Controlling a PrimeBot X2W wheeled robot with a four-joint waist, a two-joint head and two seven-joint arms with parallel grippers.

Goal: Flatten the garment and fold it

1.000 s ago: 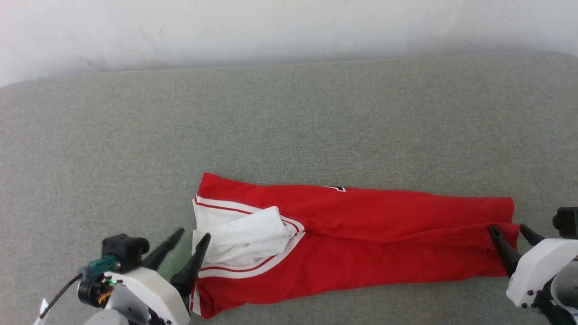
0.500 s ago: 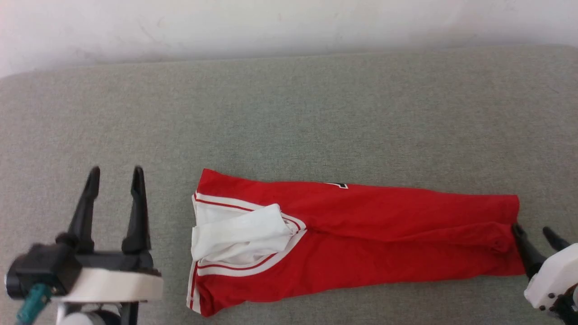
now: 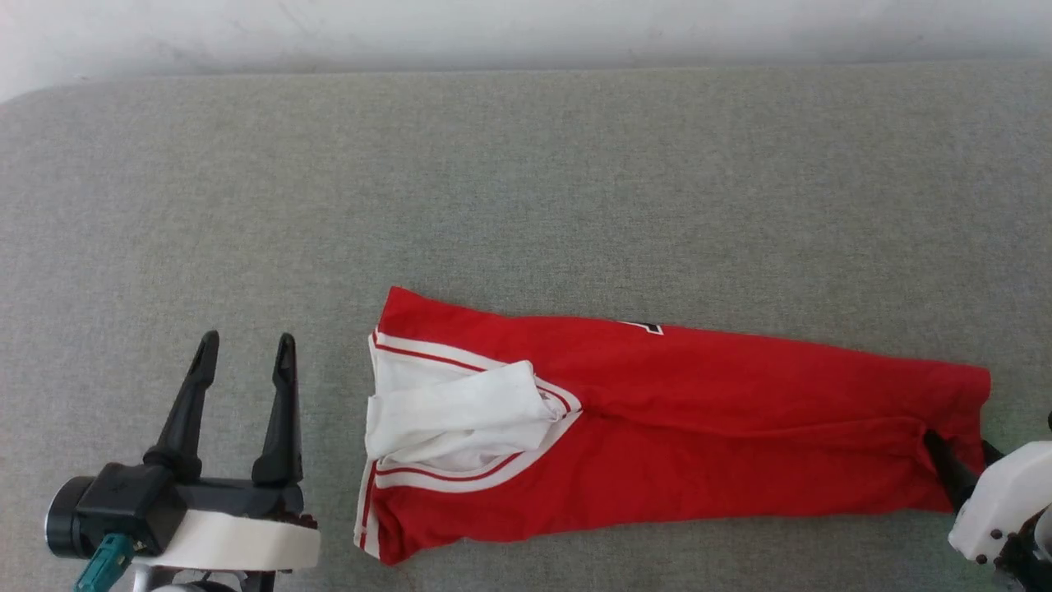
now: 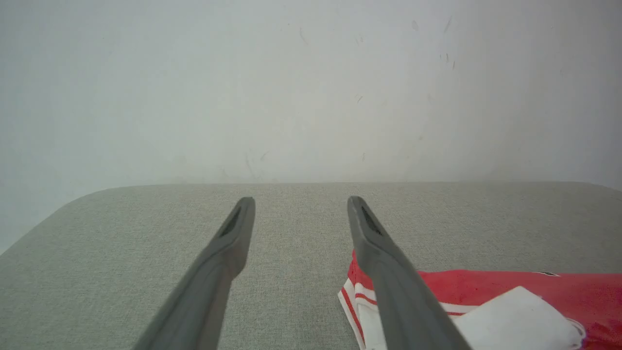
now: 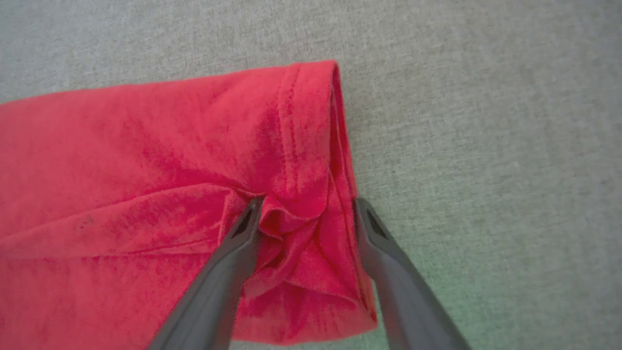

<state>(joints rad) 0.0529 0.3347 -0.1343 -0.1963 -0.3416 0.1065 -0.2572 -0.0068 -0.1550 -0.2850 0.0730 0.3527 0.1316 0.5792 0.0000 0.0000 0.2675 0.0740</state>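
Observation:
The garment (image 3: 699, 427), a red jersey with white sleeves, lies on the grey surface as a long narrow strip running left to right. Its white sleeve (image 3: 460, 407) and striped trim are bunched at the left end. My left gripper (image 3: 245, 339) stands open to the left of that end, clear of the cloth. In the left wrist view the left gripper (image 4: 301, 201) holds nothing, and the garment (image 4: 486, 287) lies to its lower right. My right gripper (image 3: 957, 444) is at the hem end. In the right wrist view the right gripper (image 5: 306, 201) is open, its fingers straddling a raised pucker of the garment (image 5: 146, 146).
The grey fabric-covered surface (image 3: 526, 181) stretches wide beyond the garment, with a rounded corner at the far left. A pale wall (image 3: 526, 25) rises right behind its far edge.
My left gripper has risen from beside the sleeve end and drawn off to the left. The right gripper stays at the hem. The head camera has shifted.

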